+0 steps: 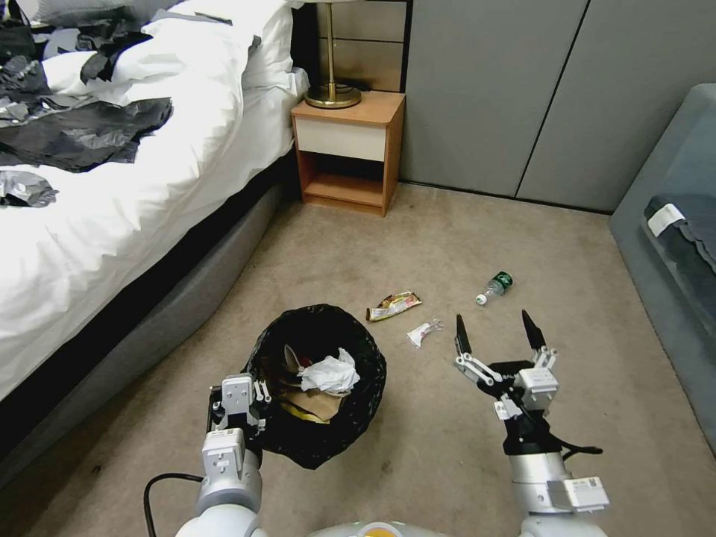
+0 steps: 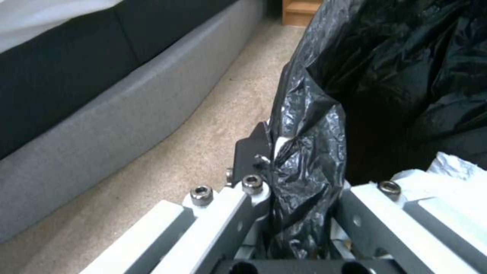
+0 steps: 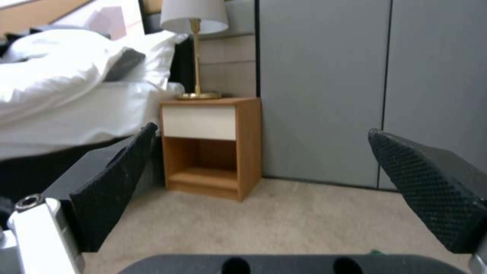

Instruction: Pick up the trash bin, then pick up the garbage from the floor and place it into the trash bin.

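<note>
Progress: our left gripper (image 1: pixel 257 399) pinches the trash bin (image 1: pixel 317 384) rim, tissue and paper bag already inside. Beyond the bin, wrapper (image 1: pixel 393 305), tissue (image 1: pixel 419 333) and bottle (image 1: pixel 494 287) remain; right gripper (image 1: pixel 496 335) spread.

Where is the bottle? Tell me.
In the head view the bottle lies on the carpet ahead of the open right gripper, right of the wrapper.

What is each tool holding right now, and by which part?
Left tool grips the trash bin by its bag-covered rim. Right tool is open, holding nothing.
</note>
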